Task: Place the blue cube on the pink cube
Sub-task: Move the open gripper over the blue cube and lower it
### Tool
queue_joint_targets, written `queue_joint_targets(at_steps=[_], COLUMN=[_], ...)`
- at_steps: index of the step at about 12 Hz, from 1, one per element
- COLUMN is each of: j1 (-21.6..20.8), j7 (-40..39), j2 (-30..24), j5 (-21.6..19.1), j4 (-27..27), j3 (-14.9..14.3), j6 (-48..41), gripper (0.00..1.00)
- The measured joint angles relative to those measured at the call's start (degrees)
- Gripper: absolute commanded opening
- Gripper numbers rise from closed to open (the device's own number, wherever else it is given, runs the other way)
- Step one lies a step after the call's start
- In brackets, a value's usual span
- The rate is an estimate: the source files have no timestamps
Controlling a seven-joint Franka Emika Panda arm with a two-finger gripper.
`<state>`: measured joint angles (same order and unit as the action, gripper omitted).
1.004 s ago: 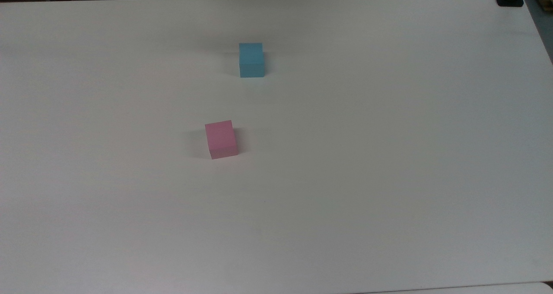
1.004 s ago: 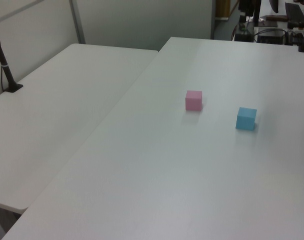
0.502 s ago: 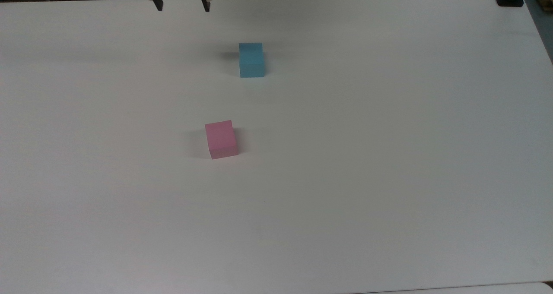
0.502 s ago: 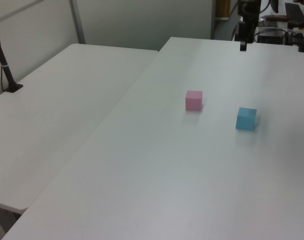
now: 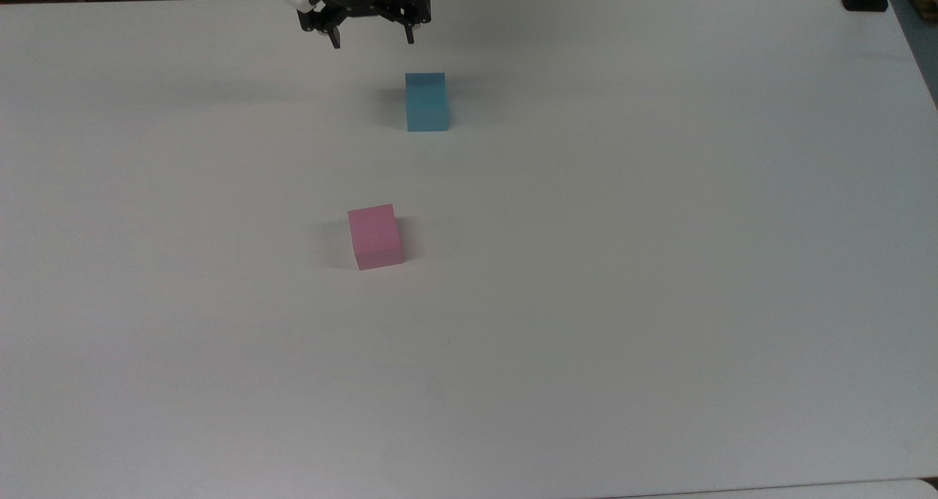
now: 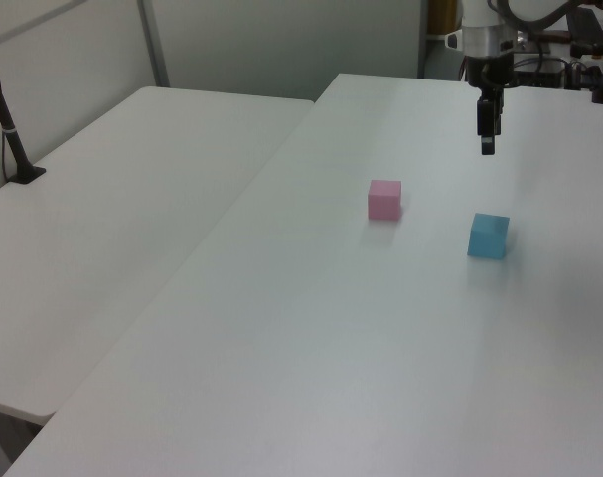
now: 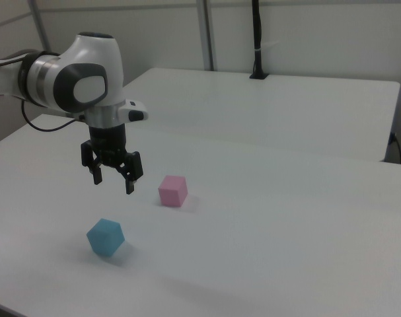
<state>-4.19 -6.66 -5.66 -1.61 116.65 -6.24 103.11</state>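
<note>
Resting flat on the white table (image 5: 659, 264), the pink cube (image 5: 375, 236) lies nearest the lower edge of the top view, slightly left of centre, turned a little off square. The blue cube (image 5: 426, 102) sits on the table at about 1 o'clock from the pink one in the top view, well apart from it and touching nothing else. Farther off, at roughly 11 o'clock from the blue cube in the top view, the gripper (image 5: 372, 42) hangs above the table surface on the white arm (image 7: 74, 82), pointing downward. Its fingers stand spread apart with nothing between them. In the right view the gripper (image 7: 112, 185) hovers above and just behind the blue cube (image 7: 106, 237), clear of both cubes.
</note>
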Motion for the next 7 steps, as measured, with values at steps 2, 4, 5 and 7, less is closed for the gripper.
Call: queue_joint_targets(at_steps=[2,4,5,7], j1=[-0.3,-1.9,-3.1,-5.5], j7=[0.0,0.2,0.3,2.5], j2=[-1.1,-2.1,-2.3,-2.3], j5=[0.0,0.0,0.0,0.7], j4=[0.8,1.9,3.4,8.0], j3=[0.0,0.1,0.1,0.2], j6=[0.0,0.5,2.3,7.9], gripper=[1.00,1.00,1.00,1.00])
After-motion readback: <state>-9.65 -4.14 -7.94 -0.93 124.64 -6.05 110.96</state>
